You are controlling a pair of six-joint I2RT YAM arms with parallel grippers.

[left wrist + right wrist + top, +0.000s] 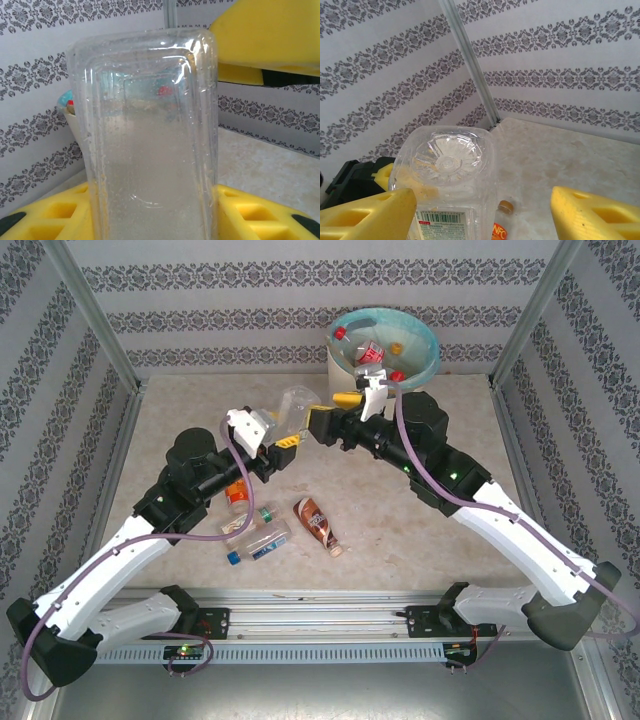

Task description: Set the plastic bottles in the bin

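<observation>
Jaws of the left gripper (281,431) are clamped on the sides of one clear bottle (296,408), holding it off the worktop (380,550) between the two arms. The right gripper (331,412) has its jaws spread wide on either side of that bottle's base and grips nothing. Whether its nearer yellow finger touches the bottle cannot be told.

One bin (340,370), cream-white and round with a light blue-green liner, stands at the far edge of the worktop, just beyond the right gripper. Bottles lie jumbled inside it. Two red caps show, but their full number cannot be told.

The held bottle's long axis runs from the left gripper toward the right one, base leading. It is colourless and square-shouldered, with a moulded base and a white barcode label.

Four more bottles lie on the worktop beside the left arm:
- a brown one (318,523), pale cap toward the near right
- a blue-capped one (262,542)
- a green-capped one (250,522)
- an orange one (237,492)
</observation>
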